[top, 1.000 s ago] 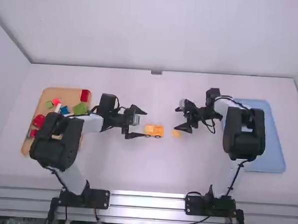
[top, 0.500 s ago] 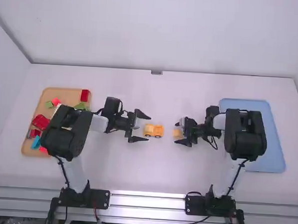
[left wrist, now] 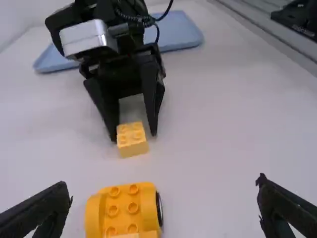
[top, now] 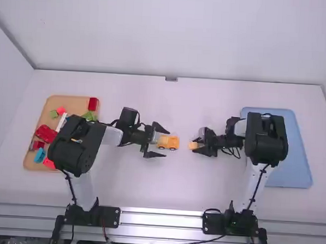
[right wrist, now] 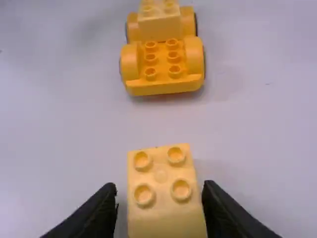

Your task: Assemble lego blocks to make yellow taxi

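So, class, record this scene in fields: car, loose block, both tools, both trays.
Car: yellow wheeled base, yellow block mounted, some studs bare
Loose block: yellow, four studs, apart from the car
Right tool: fingers either side of loose block, gap on one side
Left tool: open, near the car
Tan tray: left side, holds coloured blocks
Blue tray: right side

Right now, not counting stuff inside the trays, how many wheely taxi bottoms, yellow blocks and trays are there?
Wheeled base: 1
Yellow blocks: 2 (one on the base, one apart from it)
Trays: 2 (wooden tray, blue tray)
Total: 5
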{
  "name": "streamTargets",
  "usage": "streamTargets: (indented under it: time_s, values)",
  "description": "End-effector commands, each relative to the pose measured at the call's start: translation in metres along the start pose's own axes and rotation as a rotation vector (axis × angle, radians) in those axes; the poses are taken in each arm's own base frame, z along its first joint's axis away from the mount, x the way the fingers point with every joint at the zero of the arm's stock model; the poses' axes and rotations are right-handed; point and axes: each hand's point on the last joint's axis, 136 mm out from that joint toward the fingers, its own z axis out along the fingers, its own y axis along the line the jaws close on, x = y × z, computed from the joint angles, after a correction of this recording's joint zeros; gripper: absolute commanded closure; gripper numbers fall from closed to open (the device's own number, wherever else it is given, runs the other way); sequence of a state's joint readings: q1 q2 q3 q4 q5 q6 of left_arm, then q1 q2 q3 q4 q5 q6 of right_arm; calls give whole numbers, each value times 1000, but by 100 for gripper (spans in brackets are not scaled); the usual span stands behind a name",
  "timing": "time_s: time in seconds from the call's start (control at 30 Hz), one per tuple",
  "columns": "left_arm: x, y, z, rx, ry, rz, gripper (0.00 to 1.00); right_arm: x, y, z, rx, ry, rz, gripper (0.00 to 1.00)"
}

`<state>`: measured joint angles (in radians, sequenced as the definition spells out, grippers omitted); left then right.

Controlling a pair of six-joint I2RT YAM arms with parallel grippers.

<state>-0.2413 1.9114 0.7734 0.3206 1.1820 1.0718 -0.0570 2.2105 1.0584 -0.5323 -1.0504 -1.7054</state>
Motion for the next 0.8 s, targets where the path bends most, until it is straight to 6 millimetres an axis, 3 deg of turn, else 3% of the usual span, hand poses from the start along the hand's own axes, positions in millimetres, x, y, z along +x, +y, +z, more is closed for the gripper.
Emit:
streamTargets:
  time_s: [0.0, 0.37, 0.47, 0.57, 0.77]
  values:
    - [17, 7, 3, -38, 78, -38, 1, 9, 1, 2, -26, 44, -44, 60]
    - [47, 13, 10, -72, 101, -107, 1, 5, 2, 6, -38, 38, -48, 76]
    - [56, 13, 13, -77, 99, -103, 1, -7, -1, 6, -29, -10, -43, 77]
    - [61, 16, 16, -90, 89, -113, 1, -37, -1, -6, -45, -87, -57, 80]
    - [74, 20, 22, -78, 96, -186, 1, -65, 4, -6, -112, -100, -117, 79]
